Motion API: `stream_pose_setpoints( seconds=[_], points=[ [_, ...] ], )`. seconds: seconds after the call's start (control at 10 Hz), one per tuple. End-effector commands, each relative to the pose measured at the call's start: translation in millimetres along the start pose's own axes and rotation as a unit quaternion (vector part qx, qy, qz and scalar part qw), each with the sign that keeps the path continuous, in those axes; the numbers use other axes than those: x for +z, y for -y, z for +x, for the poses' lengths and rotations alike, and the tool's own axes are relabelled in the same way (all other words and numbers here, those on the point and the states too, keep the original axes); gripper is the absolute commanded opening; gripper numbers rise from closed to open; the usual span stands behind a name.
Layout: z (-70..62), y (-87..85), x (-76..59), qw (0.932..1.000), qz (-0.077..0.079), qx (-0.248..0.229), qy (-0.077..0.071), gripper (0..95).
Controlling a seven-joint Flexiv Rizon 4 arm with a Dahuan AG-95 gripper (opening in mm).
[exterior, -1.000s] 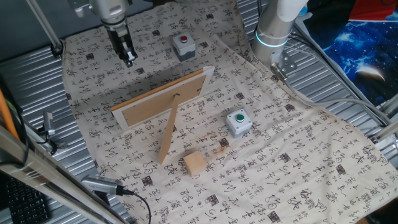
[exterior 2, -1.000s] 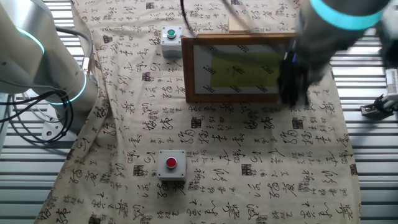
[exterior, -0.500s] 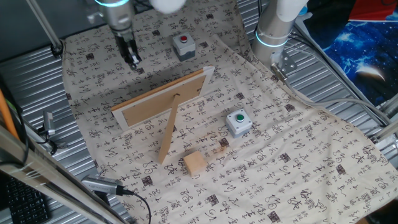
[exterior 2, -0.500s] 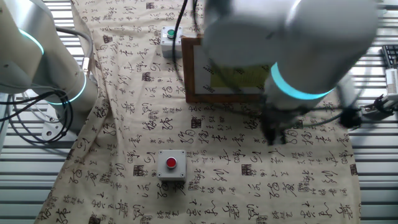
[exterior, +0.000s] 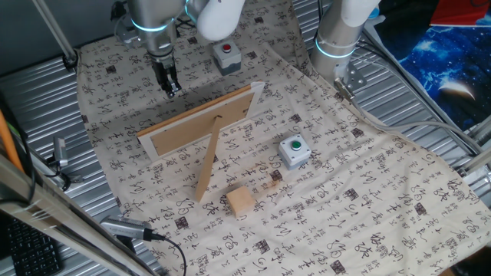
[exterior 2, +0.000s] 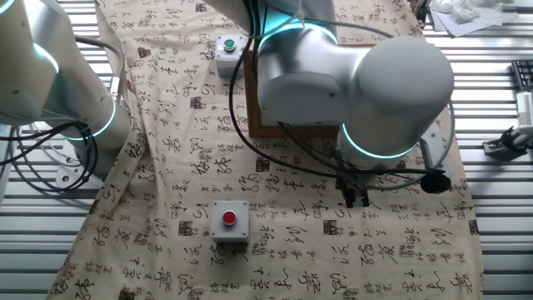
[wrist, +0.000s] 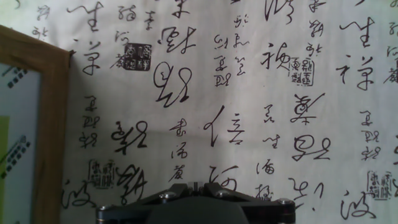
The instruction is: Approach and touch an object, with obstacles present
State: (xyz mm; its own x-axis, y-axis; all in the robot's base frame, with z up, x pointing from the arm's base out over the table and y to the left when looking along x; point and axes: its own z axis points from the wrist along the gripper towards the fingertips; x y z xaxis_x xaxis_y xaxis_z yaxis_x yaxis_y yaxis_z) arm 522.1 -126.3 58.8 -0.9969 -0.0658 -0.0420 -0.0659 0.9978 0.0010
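While my arm swings across the far half of the desk (exterior: 399, 199), its elbow has come round between the other fixed camera and the scene, so that view is now partly blocked by housing.

Cloth (exterior: 345, 176): printed with characters, covers the whole work area, lies flat.

Picture frame (exterior: 201, 119): propped on its long leg (exterior: 208, 165), standing between me and the target. In the hand view its wooden edge (wrist: 59, 118) shows at the left margin, so I sit just beside it, apart from it.

Button boxes: red one (exterior: 226, 56) at the far side near my wrist, green one (exterior: 294, 150) on the near side of the frame.

Wooden cube (exterior: 240, 201): near side of the cloth, by the foot of the prop leg, well apart from me and untouched.

Pincer (exterior: 170, 83): over the last second it has shifted right along the far side and dropped lower toward the cloth. Fingers appear drawn together with nothing between them; in the hand view they look closed.

Judgement: I am early in the approach. The shift tracks the frame's back side, which suggests skirting the obstacle, not crossing over it. Risk: clipping the frame edge or prop leg on the way round.
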Motion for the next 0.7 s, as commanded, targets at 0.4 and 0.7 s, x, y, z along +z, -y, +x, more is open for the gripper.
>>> stream_pose_setpoints(
  seconds=[0.4,0.7],
  points=[
    [1.0,-1.0,-1.9,1.0000,0.000,-0.002,0.000,0.0],
    [0.2,-1.1,-1.1,1.0000,-0.001,-0.005,0.001,0.0]
  ],
)
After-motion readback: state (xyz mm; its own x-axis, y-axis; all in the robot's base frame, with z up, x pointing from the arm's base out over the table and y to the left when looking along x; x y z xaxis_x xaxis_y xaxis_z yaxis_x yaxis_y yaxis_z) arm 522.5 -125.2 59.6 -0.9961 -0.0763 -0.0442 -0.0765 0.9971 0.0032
